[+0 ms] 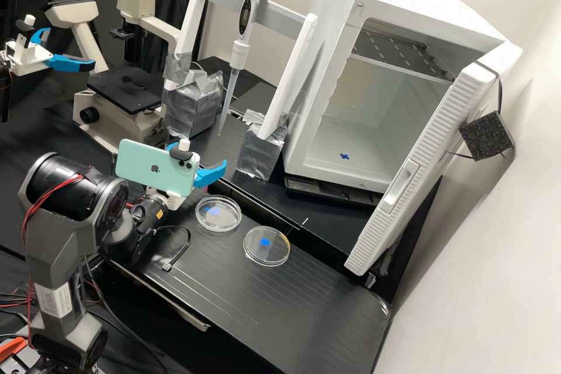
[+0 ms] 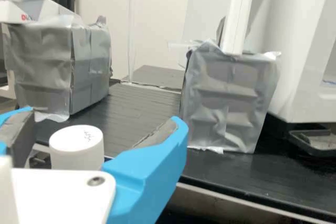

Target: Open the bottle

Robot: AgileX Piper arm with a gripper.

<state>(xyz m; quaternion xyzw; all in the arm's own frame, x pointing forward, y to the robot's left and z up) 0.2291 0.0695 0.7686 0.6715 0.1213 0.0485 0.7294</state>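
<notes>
We see the hand (image 1: pixel 199 153) with its blue fingers (image 2: pixel 149 174) closed but not touching, gripping nothing, over the black surface (image 1: pixel 280 298). In the wrist view, the bottle's white cap (image 2: pixel 77 148) stands upright between those fingers, with a gap beside one of them. Near the arm (image 1: pixel 64 234), we have two clear round dishes (image 1: pixel 218 223) lying side by side, slightly apart.

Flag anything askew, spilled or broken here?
White cabinet's door stands wide open, odd for storage. A cable ends in an unconnected plug on the bench, like a stray lead. I see no spill or breakage.
</notes>
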